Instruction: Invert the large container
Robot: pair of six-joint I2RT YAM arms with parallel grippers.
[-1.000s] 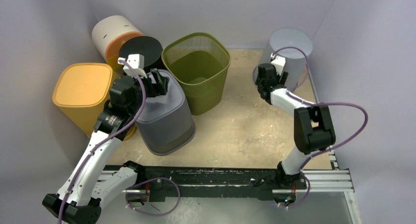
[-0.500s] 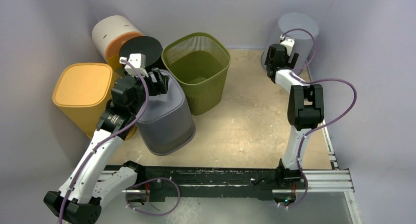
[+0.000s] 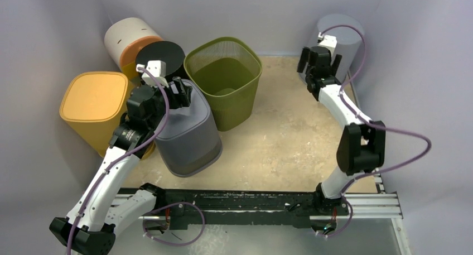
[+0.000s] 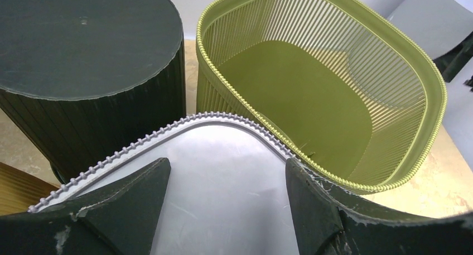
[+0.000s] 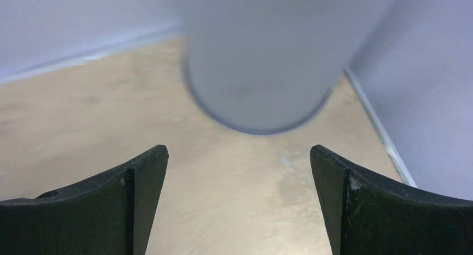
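Grey bin (image 3: 187,135), at 9 o'clock, looks bottom-up (likely done); left claw (image 4: 226,164) spread over it, right claw (image 5: 239,150) spread, empty.

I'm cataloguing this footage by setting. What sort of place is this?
Probably a robot test cell in a lab: plain pale walls box in a beige tabletop, two arms are bolted to a metal rail at its near edge, and assorted bins, like the green basket, stand on it.
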